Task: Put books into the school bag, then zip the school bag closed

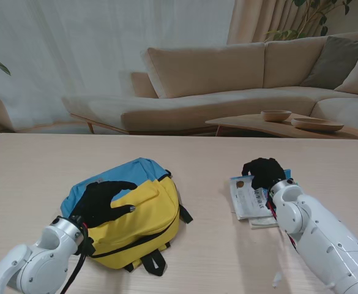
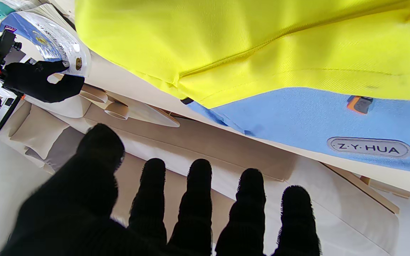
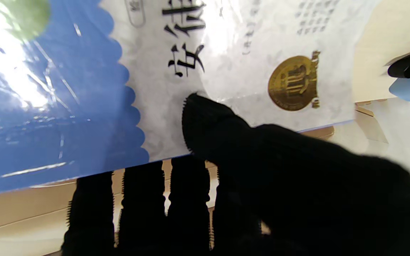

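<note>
The yellow and blue school bag [image 1: 151,202] lies flat on the table's left half, and its yellow panel [image 2: 262,46] fills much of the upper part of the left wrist view. My left hand [image 1: 102,202] hovers over the bag's near left side, open, with the fingers [image 2: 198,199] spread and holding nothing. A small stack of books [image 1: 247,201] lies to the right of the bag. My right hand [image 1: 263,173] is at the stack's far edge. Its thumb [image 3: 208,121] presses the top book's white and blue cover [image 3: 226,53], and its fingers are curled under that edge. The cover looks bent upward.
Black straps [image 1: 155,262] trail from the bag's near side. An orange and grey zipper pull [image 2: 359,105] sits on the blue part. A beige sofa [image 1: 227,79] and a low table with bowls [image 1: 276,116] stand beyond the table's far edge.
</note>
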